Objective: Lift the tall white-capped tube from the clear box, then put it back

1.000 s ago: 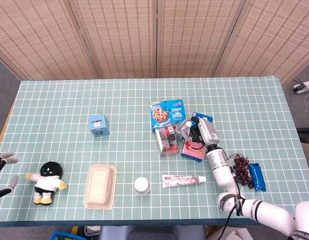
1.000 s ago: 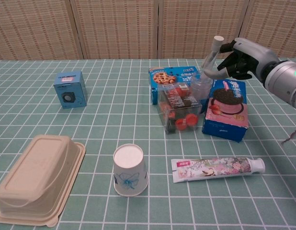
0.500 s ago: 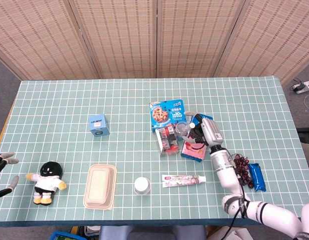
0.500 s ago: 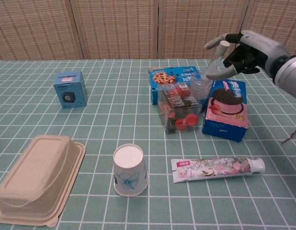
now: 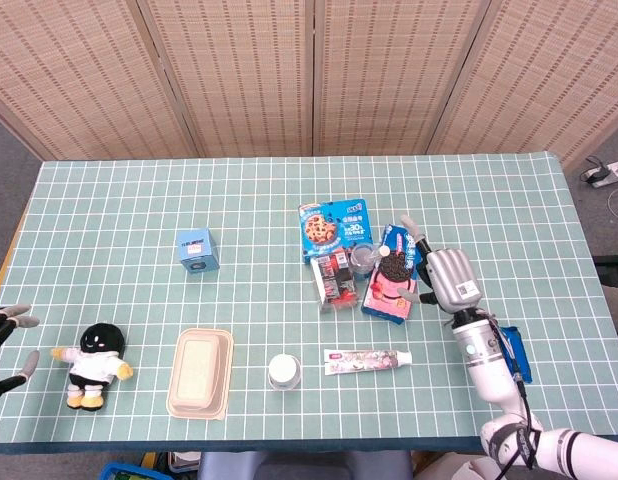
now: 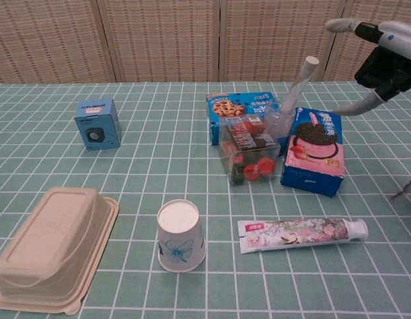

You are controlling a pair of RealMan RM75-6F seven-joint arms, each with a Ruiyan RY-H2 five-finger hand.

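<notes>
The tall white-capped tube leans in the clear box near the table's middle, propped against the box's rim, unheld. Right hand hovers apart, fingers spread, empty. Left hand idles spread at the table's left edge.

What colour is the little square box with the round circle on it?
The little box is light blue with a dark circle on its front. The chest view shows it best.

Bright, even overhead light, soft faint shadows, both views sharp, no glare or visible edge distortion.
</notes>
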